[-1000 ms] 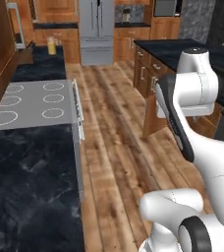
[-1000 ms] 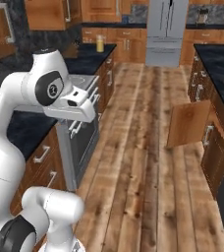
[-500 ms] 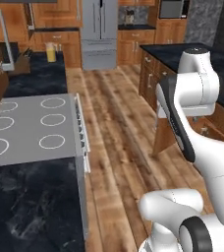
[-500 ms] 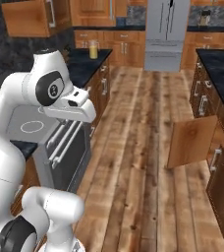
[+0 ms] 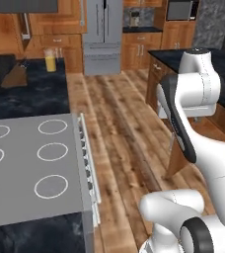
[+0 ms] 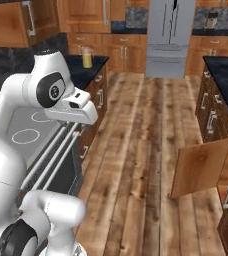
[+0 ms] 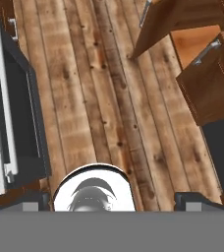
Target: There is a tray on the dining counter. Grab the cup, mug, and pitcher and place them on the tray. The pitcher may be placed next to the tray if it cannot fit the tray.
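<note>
Clearly early stage: nothing seen placed, all three vessels left to move. Pitcher stood on far dark table beside knife block, well apart from arm; same pitcher spotted in right base view. Gripper spread wide, nothing held, pointed down at wood floor. Stove close on left. Tray, cup, mug not located.

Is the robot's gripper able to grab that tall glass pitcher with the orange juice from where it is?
Probably not yet. The tall clear glass pitcher stands far off on the black counter past the grey stovetop, while the open gripper points at the wooden floor.
</note>
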